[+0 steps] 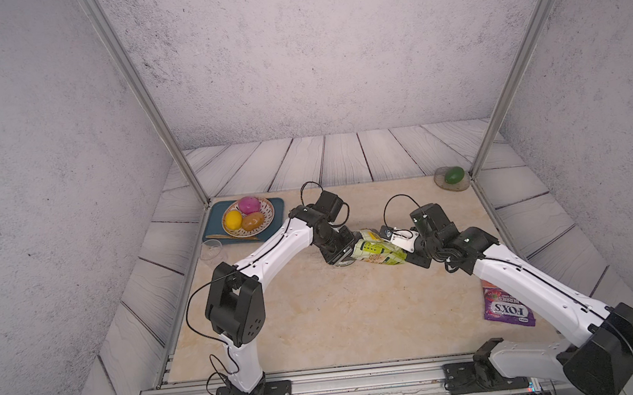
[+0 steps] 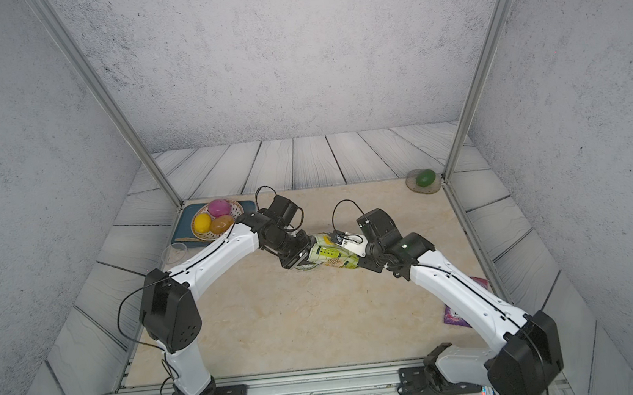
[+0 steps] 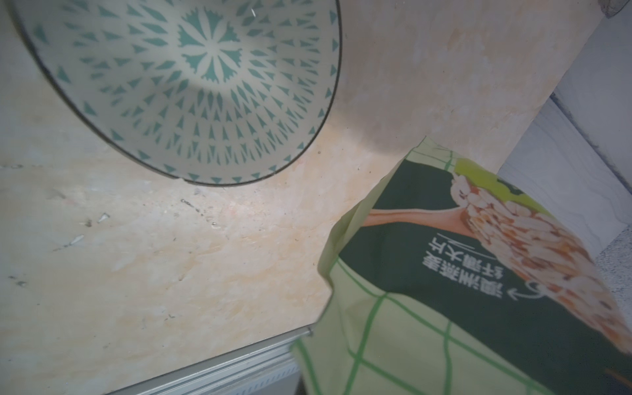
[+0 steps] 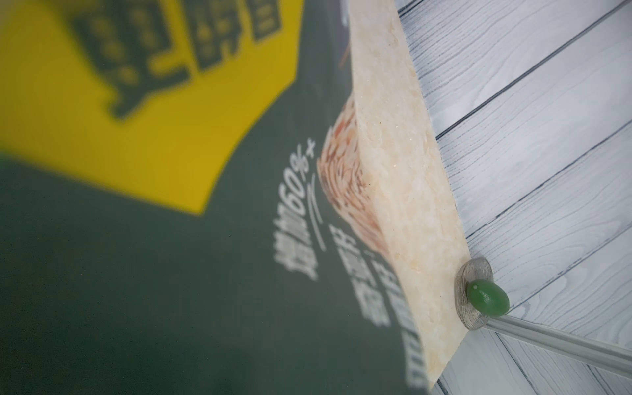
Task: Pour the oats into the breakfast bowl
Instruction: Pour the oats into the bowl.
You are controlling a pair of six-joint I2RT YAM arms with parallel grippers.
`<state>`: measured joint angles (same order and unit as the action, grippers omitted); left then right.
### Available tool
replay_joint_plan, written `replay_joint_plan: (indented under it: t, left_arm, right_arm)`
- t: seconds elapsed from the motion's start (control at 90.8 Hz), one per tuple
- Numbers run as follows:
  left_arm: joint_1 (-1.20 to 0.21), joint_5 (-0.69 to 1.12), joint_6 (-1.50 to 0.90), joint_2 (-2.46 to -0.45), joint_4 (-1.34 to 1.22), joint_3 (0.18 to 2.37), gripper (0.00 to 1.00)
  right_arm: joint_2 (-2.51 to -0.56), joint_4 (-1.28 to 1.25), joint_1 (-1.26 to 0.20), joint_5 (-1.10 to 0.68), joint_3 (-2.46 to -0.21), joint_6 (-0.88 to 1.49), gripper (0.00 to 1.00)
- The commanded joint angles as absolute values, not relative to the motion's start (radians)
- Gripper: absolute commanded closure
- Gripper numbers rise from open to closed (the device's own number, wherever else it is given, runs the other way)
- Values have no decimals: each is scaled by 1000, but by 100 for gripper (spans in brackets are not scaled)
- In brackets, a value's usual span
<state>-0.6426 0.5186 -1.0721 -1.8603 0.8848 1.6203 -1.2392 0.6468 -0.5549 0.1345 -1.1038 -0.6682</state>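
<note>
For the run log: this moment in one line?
left gripper: shut on yellow-green plastic oat bag; right gripper: shut on bag; round teal-patterned white bowl: empty

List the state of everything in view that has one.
oat bag: held on its side between both grippers, nothing pouring out
left gripper: shut on oat bag
right gripper: shut on oat bag
breakfast bowl: upright, empty
glass cup: upright, empty
fruit dish: holds three fruits
FOX'S bag: lying flat
</note>
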Motion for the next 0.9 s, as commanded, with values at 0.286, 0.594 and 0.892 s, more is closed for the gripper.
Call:
replay_joint_plan:
  t: [0.286, 0.594, 0.892]
  left_arm:
    - [-627, 543, -1082, -1884, 977, 1703, 77]
    - [-562, 552, -1011, -1801, 996, 1732, 52]
    - [-453, 508, -905, -1649, 987, 1622, 47]
  right_arm:
    - [-1204, 577, -536, 195, -1206, -711, 100]
    - [-1215, 667, -536, 174, -1240, -724, 100]
    - [-1296, 745, -543, 287, -1339, -796, 100]
